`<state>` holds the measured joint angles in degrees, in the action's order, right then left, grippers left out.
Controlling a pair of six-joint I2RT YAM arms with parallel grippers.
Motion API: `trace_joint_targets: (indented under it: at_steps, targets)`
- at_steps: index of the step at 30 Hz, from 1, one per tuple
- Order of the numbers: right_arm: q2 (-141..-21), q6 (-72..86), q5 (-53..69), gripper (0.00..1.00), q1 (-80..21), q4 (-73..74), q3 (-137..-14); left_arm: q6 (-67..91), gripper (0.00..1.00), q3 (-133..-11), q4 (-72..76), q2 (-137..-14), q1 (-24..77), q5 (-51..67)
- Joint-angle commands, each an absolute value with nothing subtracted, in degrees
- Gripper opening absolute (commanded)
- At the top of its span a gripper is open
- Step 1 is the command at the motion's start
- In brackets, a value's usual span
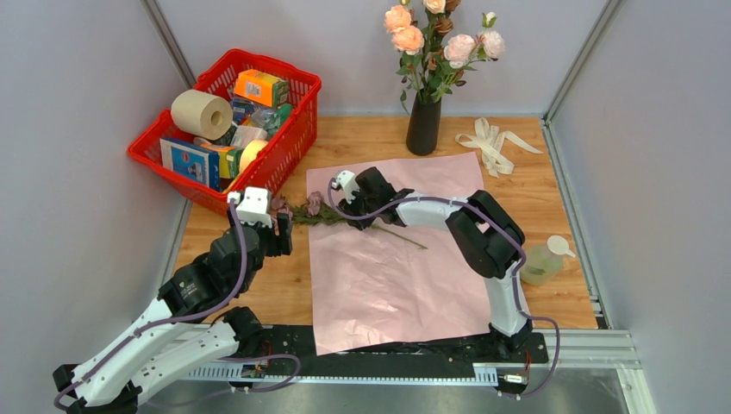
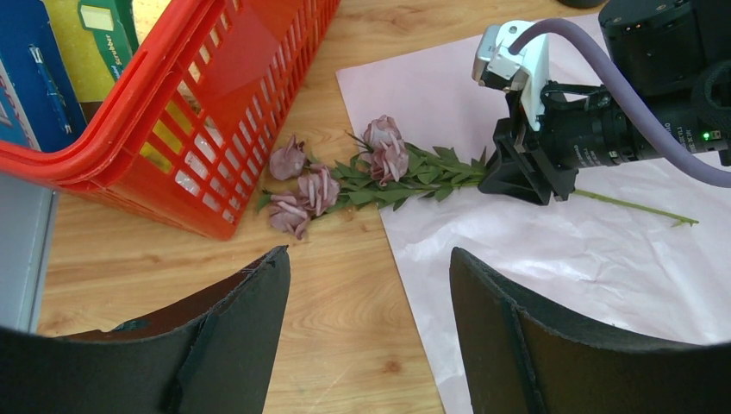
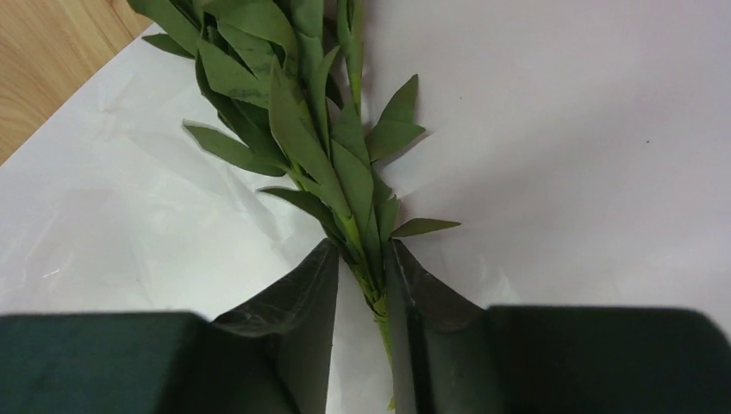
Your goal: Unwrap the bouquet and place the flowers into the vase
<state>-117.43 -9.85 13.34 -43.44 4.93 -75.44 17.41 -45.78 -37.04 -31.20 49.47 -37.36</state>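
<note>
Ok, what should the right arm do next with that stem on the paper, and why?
Probably close the right tool firmly on the stem. Its jaws flank it just below the leaves, with contact unclear, and it lies flat on the pink paper, not yet in the vase.

Pale grey panel walls (image 1: 78, 103) on the left, back and right of the frame, met by slanting metal corner posts (image 1: 168, 39). Light wooden surface (image 1: 362, 138) in the middle, softly and evenly lit. Silver metal rail (image 1: 595, 345) along the lower edge.
</note>
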Motion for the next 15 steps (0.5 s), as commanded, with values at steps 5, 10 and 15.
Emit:
trace_joint_targets:
  at_steps: [5,10,15]
  targets:
    - [-116.20,-11.60,12.21,0.11,-44.30,4.66,-76.73,16.96,0.76,-46.49,-35.59,-31.29,49.39,-37.35]
    - [-111.98,-10.81,16.87,0.00,-44.38,2.03,-74.28,16.96,0.76,-46.58,-35.68,-31.11,49.39,-37.44]
    - [-105.48,-9.76,17.76,0.00,-44.21,0.53,-70.41,16.88,0.76,-46.41,-35.60,-31.02,49.39,-37.44]
